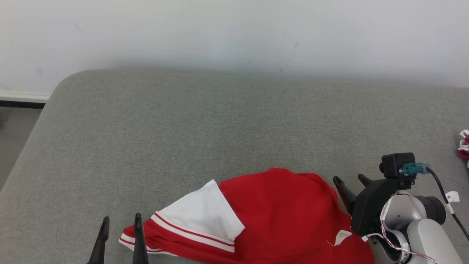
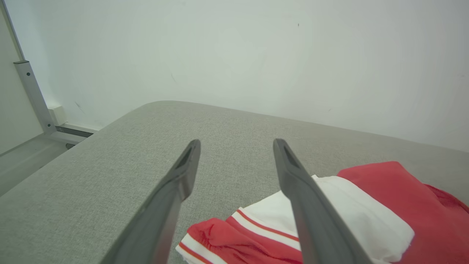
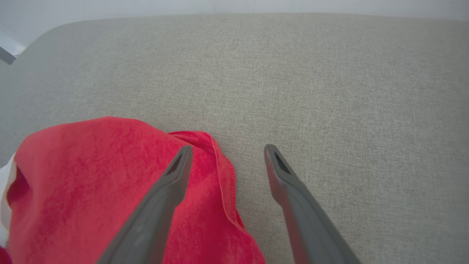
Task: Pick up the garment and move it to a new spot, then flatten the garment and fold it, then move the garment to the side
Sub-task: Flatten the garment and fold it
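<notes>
The garment [image 1: 285, 212] is a soft red cloth with a fine, slightly fuzzy weave. It has a smooth white sleeve [image 1: 205, 212] and thin red and white stripes along one hem. It lies rumpled in a low mound at the near edge of the padded surface [image 1: 183, 128], between the two grippers. A small white tag [image 1: 342, 236] sits on its right part. The padded surface is covered in grey woven fabric and has a rounded corner at the far left. Behind it stands a plain pale wall [image 1: 234, 29]. A small red and white thing [image 1: 464, 145] lies at the far right edge, well apart from the garment.

The left gripper [image 1: 122, 217] has long, dark, matte fingers that narrow to the tips. Its jaws stand wide apart and hold nothing. One finger is just beside the striped hem; it does not touch it.

The right gripper [image 1: 348, 178] is also spread wide and grips nothing. One finger is over the red edge and the other over the bare grey fabric.
</notes>
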